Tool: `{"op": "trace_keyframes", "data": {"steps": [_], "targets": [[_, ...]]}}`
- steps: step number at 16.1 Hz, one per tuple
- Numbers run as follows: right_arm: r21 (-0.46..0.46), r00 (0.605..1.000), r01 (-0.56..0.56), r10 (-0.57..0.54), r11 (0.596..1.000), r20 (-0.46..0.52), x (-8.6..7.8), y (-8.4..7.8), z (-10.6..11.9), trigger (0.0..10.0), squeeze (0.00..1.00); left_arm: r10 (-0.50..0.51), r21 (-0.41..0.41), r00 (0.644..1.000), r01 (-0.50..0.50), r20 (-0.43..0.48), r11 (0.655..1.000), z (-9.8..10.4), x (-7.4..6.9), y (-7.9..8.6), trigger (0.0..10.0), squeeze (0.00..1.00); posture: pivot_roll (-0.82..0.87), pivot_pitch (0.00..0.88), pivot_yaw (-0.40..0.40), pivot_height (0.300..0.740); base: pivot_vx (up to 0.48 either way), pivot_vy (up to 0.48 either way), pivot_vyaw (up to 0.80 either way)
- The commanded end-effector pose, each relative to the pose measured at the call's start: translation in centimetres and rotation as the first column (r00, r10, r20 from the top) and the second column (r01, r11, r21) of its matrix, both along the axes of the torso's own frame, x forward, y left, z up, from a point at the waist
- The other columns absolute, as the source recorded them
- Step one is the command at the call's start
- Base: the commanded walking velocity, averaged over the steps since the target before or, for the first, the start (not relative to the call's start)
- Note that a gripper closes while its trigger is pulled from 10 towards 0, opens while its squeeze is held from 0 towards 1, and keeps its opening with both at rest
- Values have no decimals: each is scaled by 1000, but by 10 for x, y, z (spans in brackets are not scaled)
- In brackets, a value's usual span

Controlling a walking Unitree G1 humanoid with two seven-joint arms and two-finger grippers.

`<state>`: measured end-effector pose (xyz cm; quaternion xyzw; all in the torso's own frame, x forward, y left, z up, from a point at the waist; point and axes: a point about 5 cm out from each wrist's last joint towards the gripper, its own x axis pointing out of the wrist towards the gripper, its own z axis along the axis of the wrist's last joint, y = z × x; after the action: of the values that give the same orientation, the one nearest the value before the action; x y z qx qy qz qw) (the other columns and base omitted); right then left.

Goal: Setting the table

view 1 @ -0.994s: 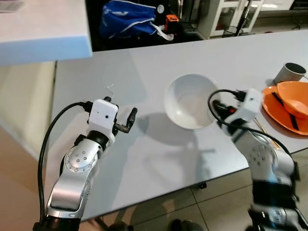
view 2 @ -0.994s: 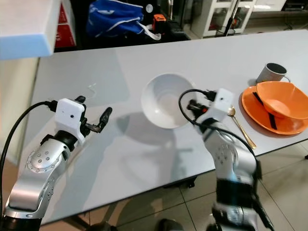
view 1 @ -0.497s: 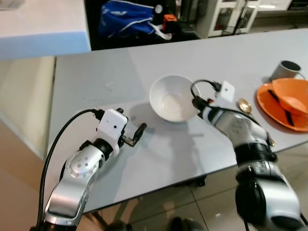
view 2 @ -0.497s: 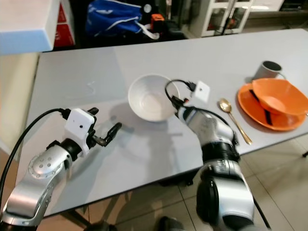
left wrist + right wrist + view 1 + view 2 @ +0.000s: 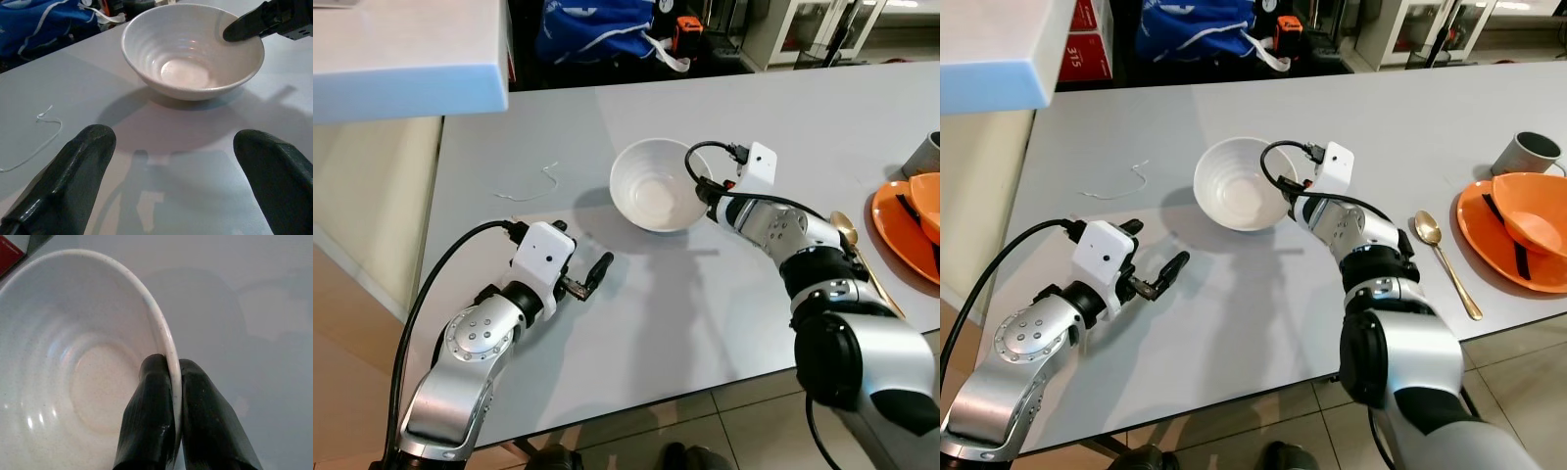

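So on the far left, the left gripper [image 5: 592, 277] was hovering low over the grey table [image 5: 1234, 323], its black fingers [image 5: 80, 171] spread wide apart and grasping nothing. A bit of thin white string [image 5: 530, 186] lay on the tabletop beyond it. From the left wrist view you could see the gripper was pointed straight at the white ceramic bowl [image 5: 656, 184], which sat upright near the middle of the table, empty inside.

The right gripper [image 5: 170, 401] was clenched on the bowl's right-hand rim, one finger inside the wall and one outside, pinching it tight. The right arm reached in from the right side to get there.

Further right, a gold spoon [image 5: 1445, 262] lay flat on the table, well apart from the bowl. Past that was an orange plate [image 5: 1494, 240] with an orange bowl [image 5: 1533, 211] sitting on it, and a grey mug [image 5: 1526, 152] just behind them. A blue bag [image 5: 597, 27] sat beyond the table's far edge.
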<state>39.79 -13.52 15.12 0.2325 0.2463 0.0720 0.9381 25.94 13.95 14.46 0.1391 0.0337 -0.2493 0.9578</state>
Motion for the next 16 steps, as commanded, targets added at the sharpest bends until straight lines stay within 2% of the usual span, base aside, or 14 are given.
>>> {"op": "trace_keyframes", "data": {"steps": [1, 6, 7, 8, 14, 15, 16], "targets": [[-50, 998, -5, 1, 999, -64, -2, -7, -6, 10000, 0, -28, 8, 1000, 28, -2, 1000, 1, -4, -3, 10000, 0, 104, 84, -41, 740, 0, 0, 0], [11, 984, -85, 86, 996, -156, -6, -14, 0, 10000, 0, -35, 6, 999, 35, 3, 999, 3, -1, -5, 10000, 0, 97, 79, -37, 740, 0, 0, 0], [75, 974, -118, 131, 990, -185, -9, -14, 2, 10000, 0, -42, 4, 999, 42, 2, 999, 3, -1, -6, 10000, 0, 92, 75, -35, 740, 0, 0, 0], [100, 972, -120, 137, 988, -190, -10, -13, 3, 10000, 0, -43, 3, 999, 43, 2, 999, 3, -1, -7, 10000, 0, 91, 74, -35, 740, 0, 0, 0], [88, 959, -142, 159, 986, -233, -14, -20, 2, 10000, 20, -98, -6, 995, 97, -18, 995, 2, -3, -12, 10000, 0, 87, 67, -34, 740, 0, 0, 0], [85, 963, -134, 150, 987, -225, -13, -21, 2, 10000, 682, -127, -6, 992, 126, -25, 992, 2, -5, -14, 10000, 0, 88, 62, -33, 740, 0, 0, 0], [84, 964, -132, 148, 988, -219, -13, -21, 3, 10000, 988, -140, -5, 990, 140, -28, 990, 2, -6, -15, 10000, 0, 88, 60, -33, 740, 0, 0, 0]]}}
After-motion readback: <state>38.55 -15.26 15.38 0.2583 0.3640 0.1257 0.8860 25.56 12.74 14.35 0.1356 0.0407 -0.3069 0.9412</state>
